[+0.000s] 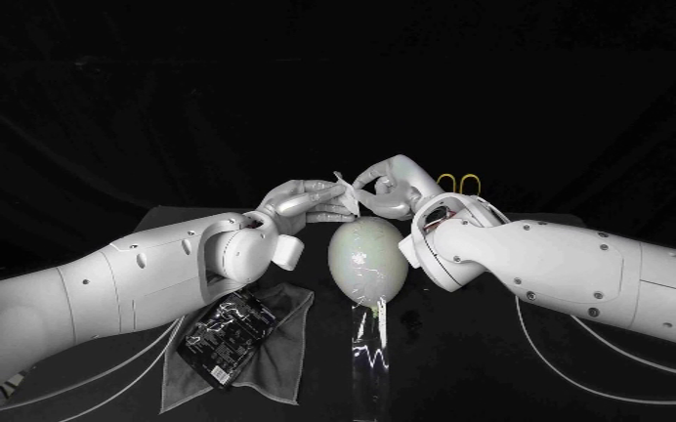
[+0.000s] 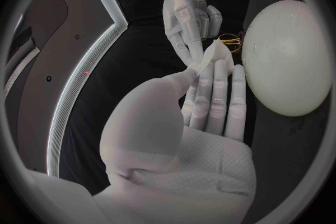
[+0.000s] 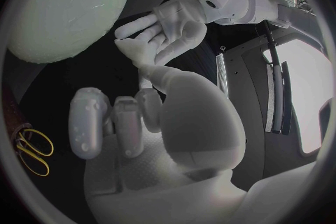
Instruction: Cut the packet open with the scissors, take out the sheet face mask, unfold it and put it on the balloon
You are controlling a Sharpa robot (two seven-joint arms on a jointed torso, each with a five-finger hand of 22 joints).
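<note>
Both my left hand (image 1: 303, 203) and right hand (image 1: 392, 188) pinched the folded mask (image 1: 343, 186), fingertips clamped on it just above the balloon (image 1: 367, 256).

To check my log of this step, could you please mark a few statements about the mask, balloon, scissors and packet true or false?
1. The left hand and the right hand both hold the mask. True.
2. The mask covers the balloon. False: the balloon is bare.
3. The right hand holds the scissors. False: they lie on the table.
4. The packet lies on a cloth. True.
</note>
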